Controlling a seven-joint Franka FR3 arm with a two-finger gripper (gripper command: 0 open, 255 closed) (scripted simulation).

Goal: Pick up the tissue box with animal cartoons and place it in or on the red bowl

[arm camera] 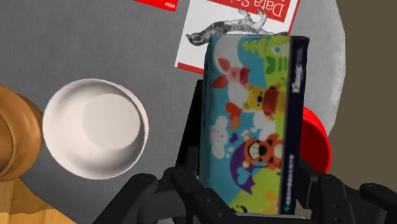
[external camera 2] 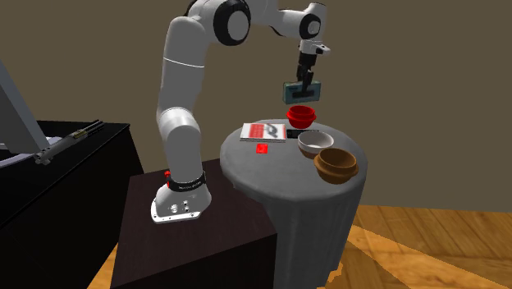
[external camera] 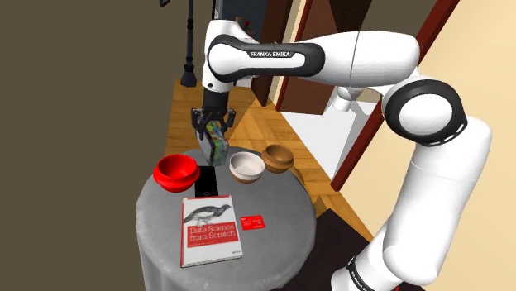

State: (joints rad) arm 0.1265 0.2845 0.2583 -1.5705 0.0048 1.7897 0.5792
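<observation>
My arm stretches over the round grey table (external camera: 277,248) with the wrist pointing down. My black gripper (external camera: 211,124) is clamped on the upright tissue box (external camera: 217,145). The wrist view gives its face: a cartoon bear, tiger and piglet on blue, with a dark side panel. In the shoulder view the glossy red bowl (external camera: 176,172) sits at the box's eight o'clock. The second exterior view puts it at six, with the box in the air.

Round grey table (external camera: 161,217), red bowl (external camera: 176,171), white bowl (external camera: 246,166), brown bowl (external camera: 278,157), book (external camera: 210,231), red card (external camera: 254,221), flat black slab (external camera: 204,179)
</observation>
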